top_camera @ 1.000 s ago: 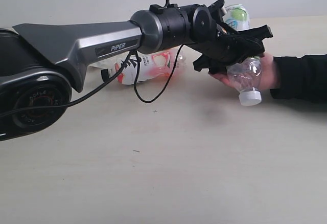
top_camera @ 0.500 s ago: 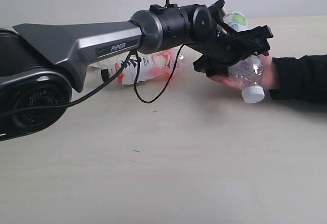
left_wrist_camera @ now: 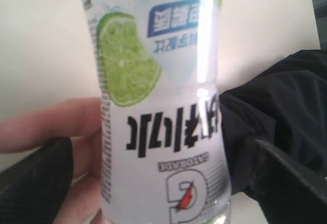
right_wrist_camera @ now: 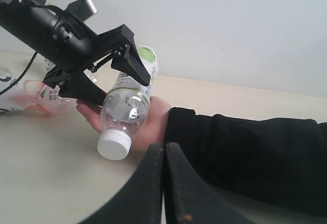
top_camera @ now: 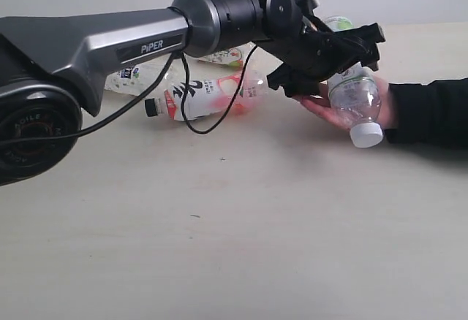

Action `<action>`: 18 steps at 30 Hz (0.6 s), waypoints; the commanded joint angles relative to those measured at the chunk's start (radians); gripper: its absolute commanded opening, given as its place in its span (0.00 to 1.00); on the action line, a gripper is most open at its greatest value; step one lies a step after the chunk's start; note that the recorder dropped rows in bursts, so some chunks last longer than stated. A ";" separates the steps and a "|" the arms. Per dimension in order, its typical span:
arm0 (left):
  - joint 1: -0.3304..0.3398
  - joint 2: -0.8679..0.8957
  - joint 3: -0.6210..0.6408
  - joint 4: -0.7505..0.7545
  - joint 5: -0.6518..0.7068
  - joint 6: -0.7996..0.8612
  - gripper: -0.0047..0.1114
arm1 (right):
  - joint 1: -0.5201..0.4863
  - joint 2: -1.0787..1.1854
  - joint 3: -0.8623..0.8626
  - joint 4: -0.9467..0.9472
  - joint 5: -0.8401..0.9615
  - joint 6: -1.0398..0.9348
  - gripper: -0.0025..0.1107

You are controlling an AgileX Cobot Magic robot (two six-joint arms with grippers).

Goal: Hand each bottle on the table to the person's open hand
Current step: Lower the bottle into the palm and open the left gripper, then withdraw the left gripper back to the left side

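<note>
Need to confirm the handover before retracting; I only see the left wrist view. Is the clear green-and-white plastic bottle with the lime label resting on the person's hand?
Observer: Yes. Exterior view: the green-and-white bottle lies across the person's open hand, its white cap sticking out past the palm.
Operator: Right gripper?
Observer: The right gripper is shut and empty; only its own wrist view shows it.
Operator: What remains on the table?
Observer: A red-and-white bottle with a black cap and a blue-and-white bottle lie on the pale beige tabletop; a third bottle peeks from behind the left arm.
</note>
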 commanded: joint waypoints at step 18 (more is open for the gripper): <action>0.006 -0.186 -0.002 0.063 0.216 0.147 0.79 | -0.004 -0.006 0.005 -0.002 -0.012 -0.005 0.02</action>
